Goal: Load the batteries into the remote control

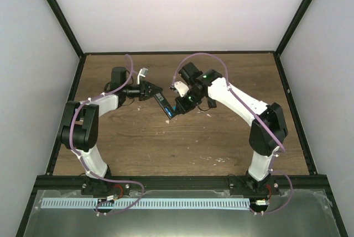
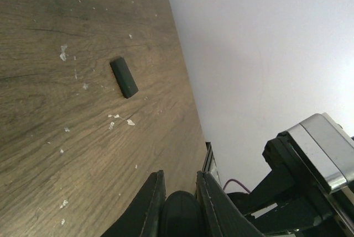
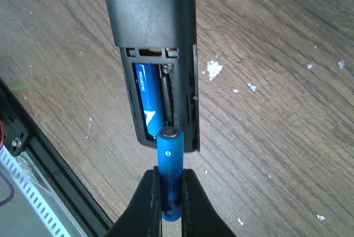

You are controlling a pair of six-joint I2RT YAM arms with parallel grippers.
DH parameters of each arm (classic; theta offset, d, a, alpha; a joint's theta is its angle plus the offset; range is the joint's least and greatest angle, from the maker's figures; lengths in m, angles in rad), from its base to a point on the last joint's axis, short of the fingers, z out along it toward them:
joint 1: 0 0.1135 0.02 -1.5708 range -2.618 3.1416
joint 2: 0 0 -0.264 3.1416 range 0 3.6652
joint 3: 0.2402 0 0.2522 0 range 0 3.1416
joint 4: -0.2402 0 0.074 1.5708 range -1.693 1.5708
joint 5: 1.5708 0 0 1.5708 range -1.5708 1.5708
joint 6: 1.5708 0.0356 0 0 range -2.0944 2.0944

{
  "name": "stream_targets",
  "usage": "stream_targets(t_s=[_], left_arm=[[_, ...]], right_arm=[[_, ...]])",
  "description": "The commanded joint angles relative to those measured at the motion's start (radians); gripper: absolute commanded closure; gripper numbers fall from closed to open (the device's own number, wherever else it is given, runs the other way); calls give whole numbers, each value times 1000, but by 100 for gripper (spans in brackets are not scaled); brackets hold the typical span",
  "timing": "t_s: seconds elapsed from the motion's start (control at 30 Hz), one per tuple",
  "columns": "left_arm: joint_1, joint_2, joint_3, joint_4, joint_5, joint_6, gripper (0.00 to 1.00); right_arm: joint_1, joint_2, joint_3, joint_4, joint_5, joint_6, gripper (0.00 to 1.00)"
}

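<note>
One blue battery [image 3: 169, 151] is held clamped between the fingers of the right gripper [image 3: 168, 187], its tip touching the open end of the remote control [image 3: 152, 16] just ahead of the fingertips. A second battery [image 3: 147, 101] is seated in the compartment, left of the fingers' line. Farther on, the remote's other end is gripped by the closed left gripper [image 1: 150, 90], and the black cover piece [image 2: 124, 77] is noted on the table [image 2: 44, 137] well ahead of its fingers.
</note>
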Motion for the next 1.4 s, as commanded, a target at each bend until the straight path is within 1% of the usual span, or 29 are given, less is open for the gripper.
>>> stream_targets(t_s=[0.0, 0.17, 0.3, 0.53, 0.73, 1.13, 1.37], left_arm=[[-4, -19, -8, 48, 58, -9, 100], [-10, -15, -8, 72, 83, -34, 100], [-12, -19, -11, 71, 75, -37, 100], [-13, -30, -13, 70, 49, -39, 100], [-12, -30, -24, 132, 52, -84, 100], [-37, -31, -33, 150, 31, -113, 100], [-37, -41, -43, 178, 21, -138, 100]], right_arm=[[-2, 35, 90, -59, -47, -48, 99], [0, 68, 145, -89, -59, -63, 99], [0, 100, 177, -128, -61, -60, 99], [2, 127, 186, -158, -61, -32, 99], [3, 131, 190, -154, -60, -12, 99], [15, 163, 228, -184, -62, -4, 99], [17, 171, 240, -204, -25, 3, 97]])
